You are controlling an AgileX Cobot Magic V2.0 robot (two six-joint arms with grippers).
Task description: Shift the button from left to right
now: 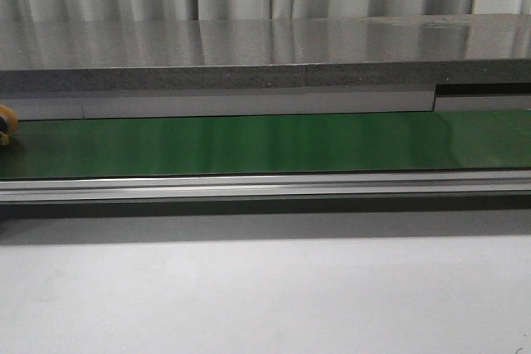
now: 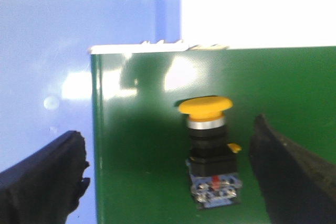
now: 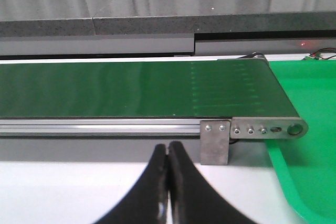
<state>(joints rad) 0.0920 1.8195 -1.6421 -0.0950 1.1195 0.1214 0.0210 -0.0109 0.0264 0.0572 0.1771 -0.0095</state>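
The button (image 2: 210, 145), a yellow mushroom cap on a black body with a blue-red base, lies on the green conveyor belt (image 2: 142, 182) near its end. My left gripper (image 2: 168, 177) is open, its fingers wide on either side of the button and not touching it. In the front view the button (image 1: 5, 125) shows only as a sliver at the far left edge of the belt (image 1: 265, 143). My right gripper (image 3: 168, 153) is shut and empty, over the white table in front of the belt's right end (image 3: 247, 93).
A blue bin (image 2: 47, 77) lies beside the belt's left end. A green tray (image 3: 310, 129) sits beyond the belt's right end. An aluminium rail (image 1: 265, 184) runs along the belt's front; a grey ledge (image 1: 249, 76) runs behind it.
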